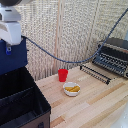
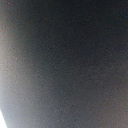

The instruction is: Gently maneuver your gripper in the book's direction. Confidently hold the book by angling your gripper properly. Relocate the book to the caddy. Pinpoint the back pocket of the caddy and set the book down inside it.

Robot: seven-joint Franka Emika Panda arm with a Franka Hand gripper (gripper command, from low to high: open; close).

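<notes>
The large black fabric caddy (image 1: 20, 102) sits on the pale wooden desk (image 1: 90, 102). Directly above the caddy hangs the thin navy-blue hardcover book (image 1: 12, 59), clamped by the white-block tool (image 1: 8, 49). Risk: the book could catch the caddy's central divider if lowered misaligned, missing the back pocket (image 1: 14, 84).

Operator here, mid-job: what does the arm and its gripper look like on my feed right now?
In the exterior view, the bulky white-and-grey robot arm ends in a flat white block. A small blue fingertip shows beneath it; the rest of the gripper is hidden. A dark blue cable swoops from the arm across the woven backdrop. The wrist view shows only a blurred dark surface, with no markings legible.
</notes>
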